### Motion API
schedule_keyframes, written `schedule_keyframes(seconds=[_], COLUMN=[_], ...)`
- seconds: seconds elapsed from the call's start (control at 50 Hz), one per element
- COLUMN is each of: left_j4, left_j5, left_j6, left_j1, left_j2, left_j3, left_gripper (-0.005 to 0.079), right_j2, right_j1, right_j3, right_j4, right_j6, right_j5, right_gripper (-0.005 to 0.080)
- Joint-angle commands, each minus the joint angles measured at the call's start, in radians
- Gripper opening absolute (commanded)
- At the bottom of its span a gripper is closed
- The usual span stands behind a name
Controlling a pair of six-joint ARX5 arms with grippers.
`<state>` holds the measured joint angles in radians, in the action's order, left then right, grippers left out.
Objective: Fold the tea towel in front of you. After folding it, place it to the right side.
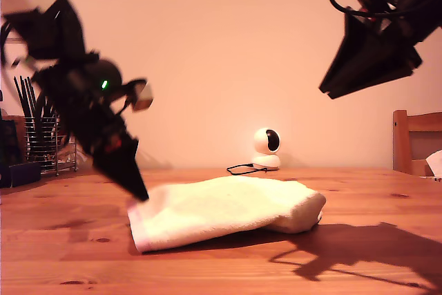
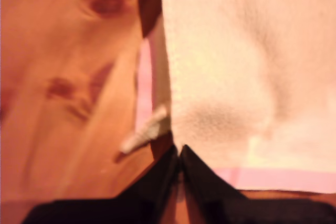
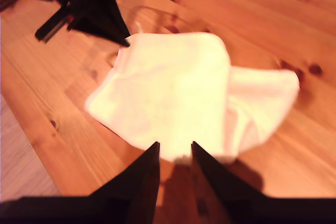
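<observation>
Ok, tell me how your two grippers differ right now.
My first gripper is down at the tea towel, tips together at its corner; my second gripper hangs high above the table, touching nothing. First's fingers are shut; second's fingers stand apart. Both are black and pointed.

The exterior view sits low near the table [image 1: 62,260], looking sideways across the tea towel [image 1: 228,212]. My first wrist view looks down very close at the towel's edge. My second wrist view looks down from high above it. All three share the towel
</observation>
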<state>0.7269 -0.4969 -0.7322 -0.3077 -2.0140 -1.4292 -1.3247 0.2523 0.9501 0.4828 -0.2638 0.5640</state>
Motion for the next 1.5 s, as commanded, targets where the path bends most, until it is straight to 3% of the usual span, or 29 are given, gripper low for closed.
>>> schedule_keyframes(seconds=[0.0,0.3,0.68,0.92,1.12,1.38,1.48], left_j4=[0.053,0.364,0.623,0.635,0.637,0.626,0.563], left_j5=[0.014,0.143,0.283,0.246,0.156,0.162,0.162], left_j6=[0.002,-0.001,0.007,0.235,0.291,0.289,0.365], left_j1=[-0.028,-0.163,-0.386,-0.432,-0.442,-0.483,-0.479], left_j2=[0.045,0.144,0.282,0.338,0.352,0.352,0.352], left_j3=[-0.039,-0.205,-0.22,-0.22,-0.22,-0.22,-0.22], left_gripper=[-0.0019,-0.0019,-0.0019,-0.002,-0.002,-0.0019,-0.0019], right_j2=[-0.006,-0.008,-0.008,-0.008,-0.01,-0.011,-0.011], right_j1=[0.014,0.042,0.061,0.121,0.166,0.194,0.212], right_j3=[0.013,0.013,0.013,0.013,0.013,0.013,0.014], right_j4=[-0.028,-0.089,-0.135,-0.112,-0.142,-0.111,-0.078], right_j6=[-0.006,-0.007,-0.127,-0.102,-0.105,-0.111,-0.108], right_j5=[0.0,-0.059,-0.076,-0.076,-0.076,-0.073,-0.072], right_gripper=[0.0159,0.016,0.016,0.0159,0.0159,0.016,0.017])
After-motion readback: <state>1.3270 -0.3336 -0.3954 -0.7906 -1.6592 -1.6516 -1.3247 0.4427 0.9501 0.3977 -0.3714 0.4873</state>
